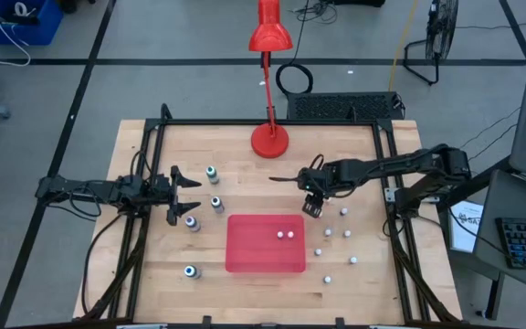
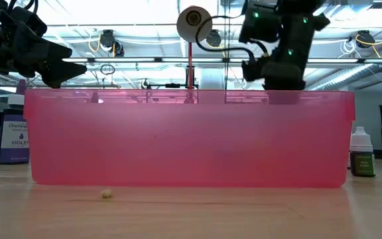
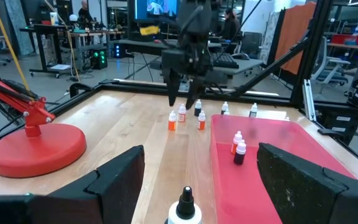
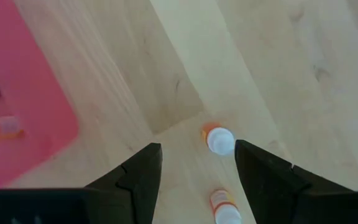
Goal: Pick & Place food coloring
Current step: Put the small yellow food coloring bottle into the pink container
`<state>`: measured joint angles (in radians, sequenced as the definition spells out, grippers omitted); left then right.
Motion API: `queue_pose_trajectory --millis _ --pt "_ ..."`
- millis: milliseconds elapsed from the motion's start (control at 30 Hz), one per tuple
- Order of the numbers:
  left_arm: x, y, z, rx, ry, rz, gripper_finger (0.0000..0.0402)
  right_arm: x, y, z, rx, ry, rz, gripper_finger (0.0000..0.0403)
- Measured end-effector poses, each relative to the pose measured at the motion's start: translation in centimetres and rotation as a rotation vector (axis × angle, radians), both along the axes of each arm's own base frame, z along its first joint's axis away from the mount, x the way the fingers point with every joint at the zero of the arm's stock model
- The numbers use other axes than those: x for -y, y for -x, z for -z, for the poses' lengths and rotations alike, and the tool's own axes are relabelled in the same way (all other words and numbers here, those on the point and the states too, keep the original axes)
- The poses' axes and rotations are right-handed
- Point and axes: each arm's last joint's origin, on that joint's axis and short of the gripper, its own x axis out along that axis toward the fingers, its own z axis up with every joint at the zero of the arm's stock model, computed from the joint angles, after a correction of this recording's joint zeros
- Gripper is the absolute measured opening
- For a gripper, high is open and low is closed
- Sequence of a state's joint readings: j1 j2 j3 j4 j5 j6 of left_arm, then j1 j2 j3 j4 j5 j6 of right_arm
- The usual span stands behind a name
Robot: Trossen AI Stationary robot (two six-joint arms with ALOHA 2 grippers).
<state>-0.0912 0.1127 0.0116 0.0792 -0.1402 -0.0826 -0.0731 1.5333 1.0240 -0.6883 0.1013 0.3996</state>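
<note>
Small food coloring bottles stand upright on the wooden table. A few are left of the red tray (image 1: 245,260), such as one bottle (image 1: 216,203); several are to its right, such as another bottle (image 1: 328,232). Two bottles (image 1: 286,234) stand inside the tray. My right gripper (image 1: 310,206) hovers open above the table just right of the tray's far corner, pointing steeply down. In its wrist view an orange bottle with a white cap (image 4: 217,139) shows below the open fingers, apart from them. My left gripper (image 1: 185,194) waits open at the table's left, pointing level.
A red desk lamp's round base (image 1: 269,140) stands at the table's far middle, its neck rising over the far edge. A black frame (image 1: 386,164) runs around the table. Bare wood lies between the lamp and the tray. A violet-labelled bottle (image 2: 13,136) shows left of the tray.
</note>
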Motion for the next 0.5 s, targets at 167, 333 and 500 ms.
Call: queue_pose_trajectory --millis 167,333,500 --pt "0.0 0.0 0.0 0.0 0.0 0.0 0.0306 0.0 0.4 1.4 0.019 0.001 0.0 0.0192" --pt "0.0 0.0 0.0 0.0 0.0 0.0 0.0305 0.0 0.4 2.0 0.04 0.01 -0.019 0.0192" --pt "0.0 0.0 0.0 0.0 0.0 0.0 0.0306 0.6 0.5 2.0 0.04 0.015 -0.01 0.0188"
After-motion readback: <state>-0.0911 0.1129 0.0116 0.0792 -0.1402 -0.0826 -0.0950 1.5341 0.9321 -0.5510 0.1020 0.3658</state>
